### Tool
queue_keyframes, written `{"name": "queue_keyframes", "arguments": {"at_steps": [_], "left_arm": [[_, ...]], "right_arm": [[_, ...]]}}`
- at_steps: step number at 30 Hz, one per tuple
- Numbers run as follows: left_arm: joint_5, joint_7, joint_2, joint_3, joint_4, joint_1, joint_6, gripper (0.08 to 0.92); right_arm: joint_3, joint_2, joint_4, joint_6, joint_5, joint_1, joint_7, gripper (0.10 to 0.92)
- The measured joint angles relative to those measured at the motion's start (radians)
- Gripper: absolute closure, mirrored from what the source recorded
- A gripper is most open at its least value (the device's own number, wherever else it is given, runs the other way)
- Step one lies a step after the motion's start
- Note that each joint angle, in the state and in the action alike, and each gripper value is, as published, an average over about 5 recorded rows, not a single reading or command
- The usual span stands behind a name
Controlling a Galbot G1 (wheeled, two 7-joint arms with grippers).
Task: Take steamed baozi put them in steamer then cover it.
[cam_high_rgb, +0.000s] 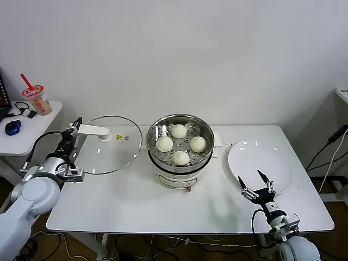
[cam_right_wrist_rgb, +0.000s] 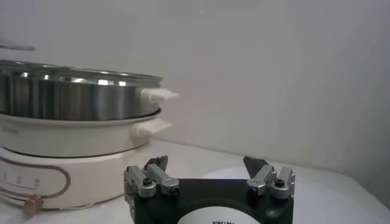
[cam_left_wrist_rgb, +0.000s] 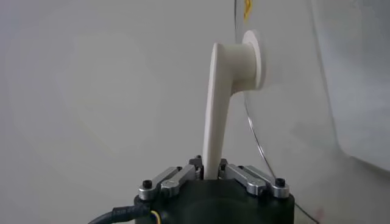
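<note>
Gripping glass lid (cam_high_rgb: 106, 144) handle w/ left gripper (cam_high_rgb: 73, 136); right gripper (cam_high_rgb: 259, 186) wide, over plate (cam_high_rgb: 261, 163).

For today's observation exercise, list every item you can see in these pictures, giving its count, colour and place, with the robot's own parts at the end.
Round dough buns: four, cream-white, inside the steamer.
Round steel steamer on an electric base: one, silver on white, table centre.
Round glass lid with a handle: one, clear with white handle, left of the steamer.
Flat round plate: one, white, right of the steamer.
Rectangular table: one, white.
Plastic drink cup with straw: one, red-patterned, side table at left.
Computer mouse: one, blue, same side table.
Left gripper: shut on the lid's handle.
Right gripper: open, over the plate's near edge.
</note>
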Motion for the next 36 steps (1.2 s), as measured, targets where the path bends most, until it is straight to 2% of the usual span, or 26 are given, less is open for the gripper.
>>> {"name": "queue_keyframes", "arguments": {"at_steps": [14, 36], "left_arm": [[0.029, -0.055, -0.041, -0.044, 0.107, 0.074, -0.086, 0.813], [0.06, -0.091, -0.162, 0.036, 0.269, 0.035, -0.151, 0.813]], "right_arm": [[-0.004, -0.008, 0.011, -0.014, -0.018, -0.003, 0.007, 0.203], [-0.004, -0.012, 0.035, -0.034, -0.044, -0.012, 0.018, 0.203]]}}
